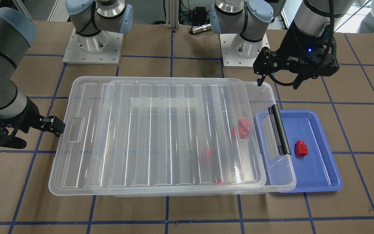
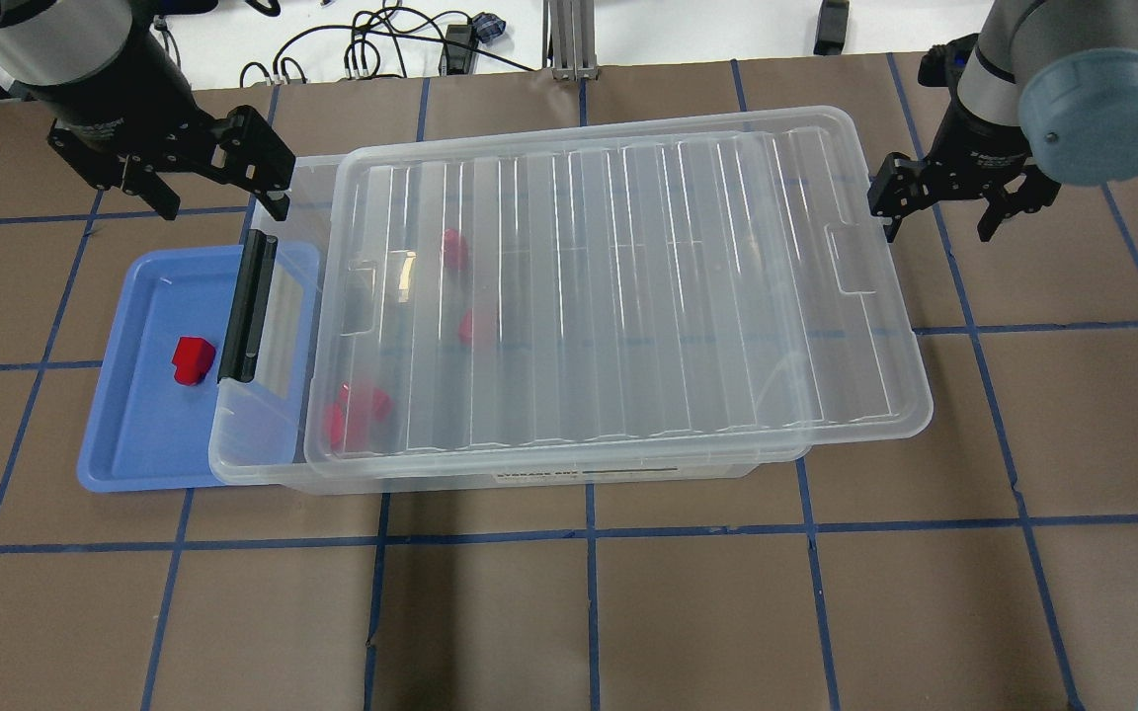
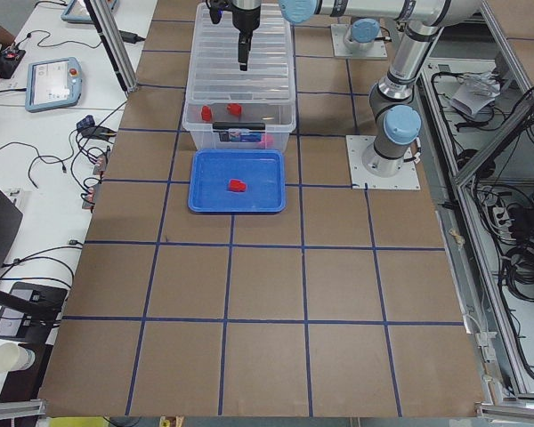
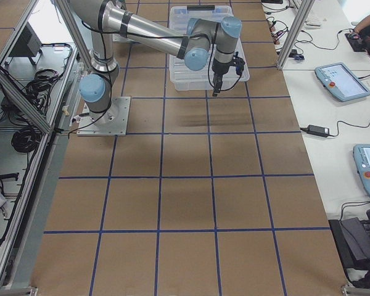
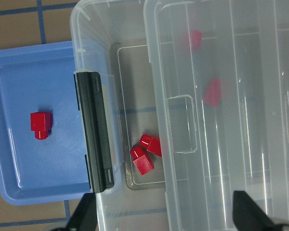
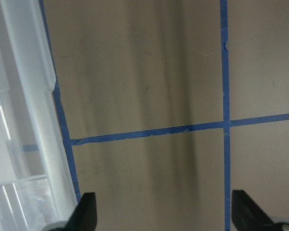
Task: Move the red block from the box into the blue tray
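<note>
One red block lies in the blue tray; it also shows in the overhead view and the left wrist view. The clear box has its ribbed lid slid off toward my right arm, which leaves a gap by the black latch bar. Several more red blocks lie inside the box, some under the lid. My left gripper is open and empty, raised above the far corner of the box's latch end. My right gripper is open and empty beyond the box's other end.
The blue tray sits partly under the box's latch end. Brown table covering with blue tape grid lines surrounds the box. The two arm bases stand behind the box. The right wrist view shows the box's rim and bare table.
</note>
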Action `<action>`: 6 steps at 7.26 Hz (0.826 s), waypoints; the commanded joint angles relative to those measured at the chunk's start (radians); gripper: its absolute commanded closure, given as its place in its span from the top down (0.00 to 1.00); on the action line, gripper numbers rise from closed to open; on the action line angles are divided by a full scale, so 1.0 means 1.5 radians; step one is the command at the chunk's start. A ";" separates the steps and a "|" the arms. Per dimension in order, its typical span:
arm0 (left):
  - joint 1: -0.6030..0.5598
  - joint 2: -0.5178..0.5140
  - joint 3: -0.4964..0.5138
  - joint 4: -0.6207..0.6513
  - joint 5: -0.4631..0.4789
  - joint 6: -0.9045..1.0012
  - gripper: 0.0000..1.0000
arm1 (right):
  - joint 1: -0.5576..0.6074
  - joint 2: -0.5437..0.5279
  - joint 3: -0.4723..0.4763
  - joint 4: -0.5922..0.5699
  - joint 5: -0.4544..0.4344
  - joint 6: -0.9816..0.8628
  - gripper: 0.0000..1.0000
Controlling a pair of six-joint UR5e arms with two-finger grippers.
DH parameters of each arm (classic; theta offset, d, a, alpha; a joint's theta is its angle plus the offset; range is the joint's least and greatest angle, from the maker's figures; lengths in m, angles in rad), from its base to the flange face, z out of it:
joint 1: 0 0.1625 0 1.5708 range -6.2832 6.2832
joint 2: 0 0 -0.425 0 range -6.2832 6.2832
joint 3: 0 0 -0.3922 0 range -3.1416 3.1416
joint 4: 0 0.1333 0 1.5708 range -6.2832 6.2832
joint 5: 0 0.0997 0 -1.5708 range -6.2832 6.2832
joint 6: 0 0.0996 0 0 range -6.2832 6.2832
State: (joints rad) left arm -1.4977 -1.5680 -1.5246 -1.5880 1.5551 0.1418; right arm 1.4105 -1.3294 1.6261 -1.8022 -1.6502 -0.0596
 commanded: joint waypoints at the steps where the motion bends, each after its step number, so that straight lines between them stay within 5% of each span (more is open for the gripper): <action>1: 0.011 0.014 -0.006 -0.060 0.003 -0.006 1.00 | 0.036 0.002 0.000 -0.001 0.001 0.042 1.00; 6: 0.000 0.002 -0.008 -0.035 0.003 -0.007 1.00 | 0.065 0.002 0.000 -0.002 0.002 0.068 1.00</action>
State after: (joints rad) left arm -1.4961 -1.5705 -1.5356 -1.6448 1.5585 0.1356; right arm 1.5030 -1.3269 1.6260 -1.8055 -1.6486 0.0383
